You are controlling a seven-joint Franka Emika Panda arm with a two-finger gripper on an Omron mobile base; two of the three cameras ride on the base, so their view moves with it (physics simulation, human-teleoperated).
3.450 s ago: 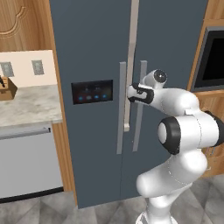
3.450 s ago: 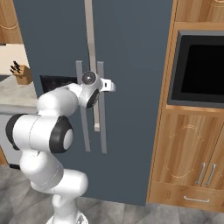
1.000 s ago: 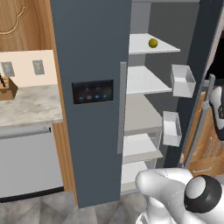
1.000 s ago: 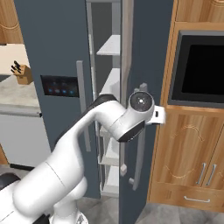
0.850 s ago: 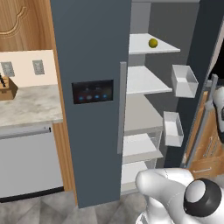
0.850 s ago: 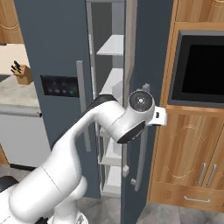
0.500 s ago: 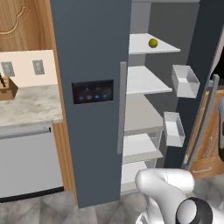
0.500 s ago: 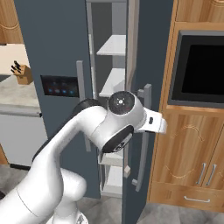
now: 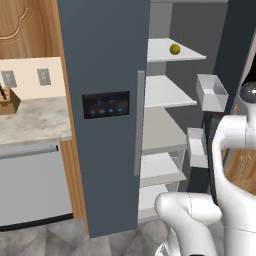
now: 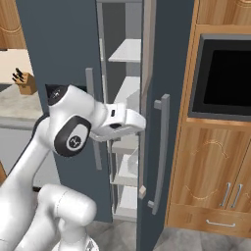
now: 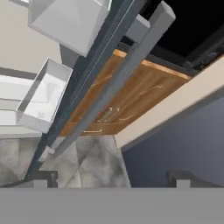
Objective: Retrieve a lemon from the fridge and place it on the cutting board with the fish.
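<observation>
- Lemon (image 9: 175,49): rests on the upper white shelf (image 9: 172,52) inside the fridge (image 9: 107,100), well apart from the arm.
- Fridge right door (image 10: 164,122): swung open; its long grey handle (image 10: 161,152) faces outward, with two white door bins (image 9: 212,92) on its inner side.
- Fingers (image 11: 41,178): spread wide, holding nothing; the tips frame the door edge and handle in the hand view.
- Left door: closed, with a black panel (image 9: 106,104) showing blue lights.
- Knife block (image 9: 7,100): stands on the tabletop (image 9: 30,122) left of the fridge, above the silver dishwasher (image 9: 32,187).
</observation>
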